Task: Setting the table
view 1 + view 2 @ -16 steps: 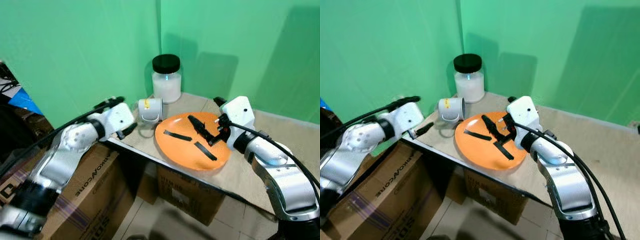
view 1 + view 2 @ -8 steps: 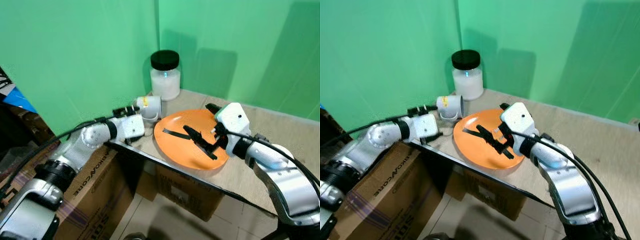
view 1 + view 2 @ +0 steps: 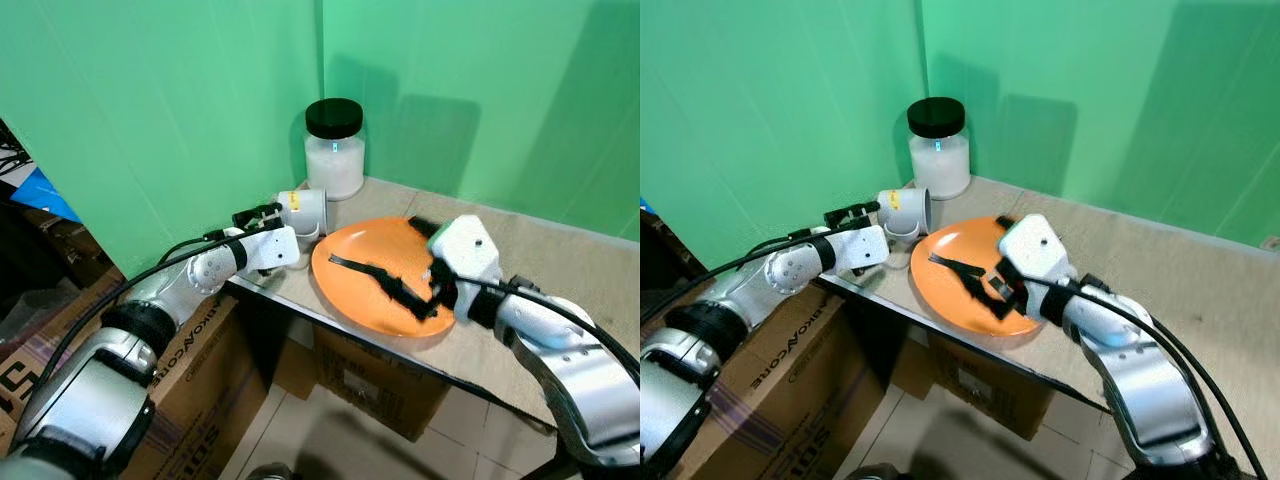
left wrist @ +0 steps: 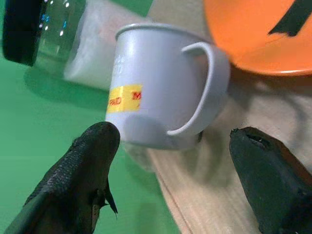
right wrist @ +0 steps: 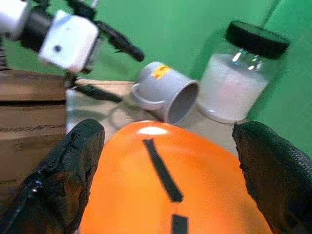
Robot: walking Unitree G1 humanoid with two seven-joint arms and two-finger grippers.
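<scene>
Left tool [image 4: 170, 161] has advanced to grey mug [image 3: 303, 211], fingers spread wide either side, not touching. Mug on its side, frame centre-left, beside jar [image 3: 334, 148]. Right tool [image 3: 432, 283] open over orange plate [image 3: 375, 290] on counter [image 3: 560, 262]; fingertips partly hidden.
</scene>
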